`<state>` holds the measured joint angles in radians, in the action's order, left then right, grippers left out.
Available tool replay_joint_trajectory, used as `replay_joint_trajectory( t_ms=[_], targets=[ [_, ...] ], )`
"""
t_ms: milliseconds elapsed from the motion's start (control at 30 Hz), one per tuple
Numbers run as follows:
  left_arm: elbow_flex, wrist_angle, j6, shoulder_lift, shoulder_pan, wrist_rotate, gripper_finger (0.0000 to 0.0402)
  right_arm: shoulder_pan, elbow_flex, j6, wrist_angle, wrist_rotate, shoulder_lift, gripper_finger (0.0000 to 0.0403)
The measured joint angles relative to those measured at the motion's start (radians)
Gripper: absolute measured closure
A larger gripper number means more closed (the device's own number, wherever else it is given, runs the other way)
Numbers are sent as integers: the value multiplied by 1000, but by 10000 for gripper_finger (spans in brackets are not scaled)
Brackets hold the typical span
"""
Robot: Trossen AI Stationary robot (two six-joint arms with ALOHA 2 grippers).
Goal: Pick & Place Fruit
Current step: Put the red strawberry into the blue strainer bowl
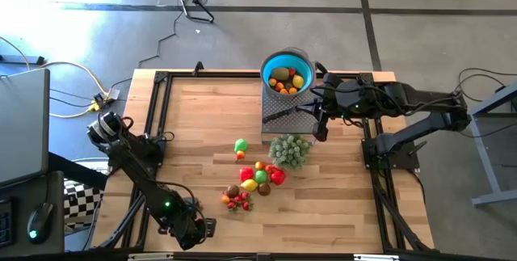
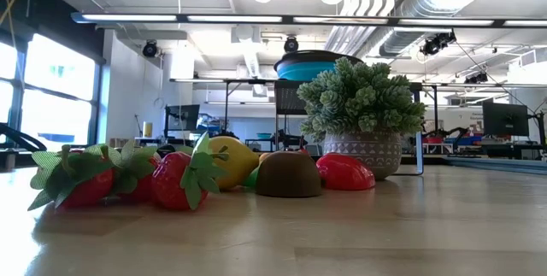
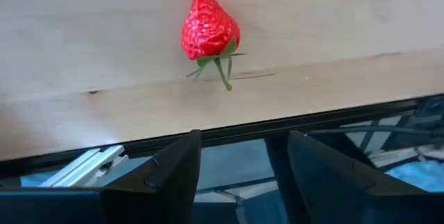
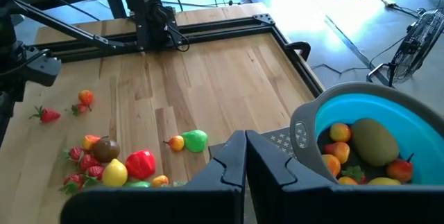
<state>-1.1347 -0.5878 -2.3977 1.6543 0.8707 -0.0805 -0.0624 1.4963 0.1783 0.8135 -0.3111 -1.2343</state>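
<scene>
Right tool (image 1: 321,124) held beside blue bowl (image 1: 288,72), fingers pressed together, nothing pinched. Fruit (image 1: 257,177) heaped mid-table, toward robot's front edge from right tool; some already in bowl. Left tool (image 3: 243,175) spread, lowering toward strawberry near table's front edge; right arm judged nearer. Wood surface, workshop beyond.

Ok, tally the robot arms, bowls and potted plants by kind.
Robot arms: 2 (left arm, right arm)
Blue bowl: 1
Potted plant: 1
Total: 4
</scene>
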Motion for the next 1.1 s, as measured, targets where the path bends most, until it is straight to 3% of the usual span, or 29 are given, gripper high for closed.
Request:
replay_joint_trajectory(
  t_ms=[200, 633, 1100],
  targets=[
    [0, -13, -93, 19, 0, 4, 190, 0, 0, 0, 0, 0, 0, 401],
    [0, 50, -95, 145, 0, 4, 190, 0, 0, 0, 1, 0, 0, 401],
    [0, 42, -105, 165, 0, 6, 200, 0, 0, 0, 1, 0, 0, 401]
  ],
)
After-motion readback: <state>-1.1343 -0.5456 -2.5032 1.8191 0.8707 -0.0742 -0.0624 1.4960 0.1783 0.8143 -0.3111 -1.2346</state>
